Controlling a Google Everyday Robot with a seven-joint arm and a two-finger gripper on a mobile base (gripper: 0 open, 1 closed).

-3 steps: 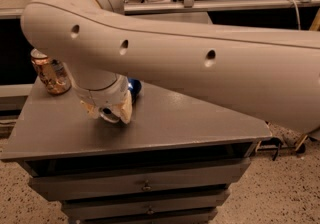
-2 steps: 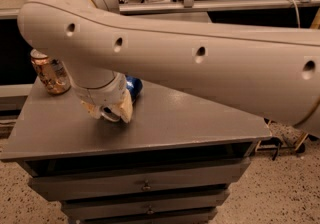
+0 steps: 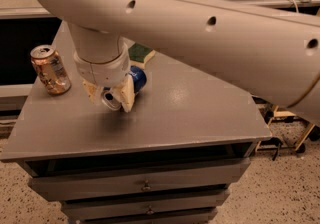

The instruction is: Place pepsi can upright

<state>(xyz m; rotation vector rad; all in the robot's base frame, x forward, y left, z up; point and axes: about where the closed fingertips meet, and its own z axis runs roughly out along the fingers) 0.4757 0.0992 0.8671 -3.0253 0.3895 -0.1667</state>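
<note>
Grey worktop (image 3: 200, 113), matt and faintly scuffed, is carrying everything. Cream fingers (image 3: 127, 96) of the gripper (image 3: 113, 102) are clamping narrowly on the pepsi can (image 3: 138, 79), which is lying tilted low over the worktop's left-centre, its dark blue wall showing beside the wrist. Risk, as judged: smooth round aluminium could be slipping or rolling if released before its flat end is sitting square. Orange-gold can (image 3: 50, 70) is standing upright nearby; a wide swing of the bulky white arm (image 3: 210, 23) could be toppling it.
</note>
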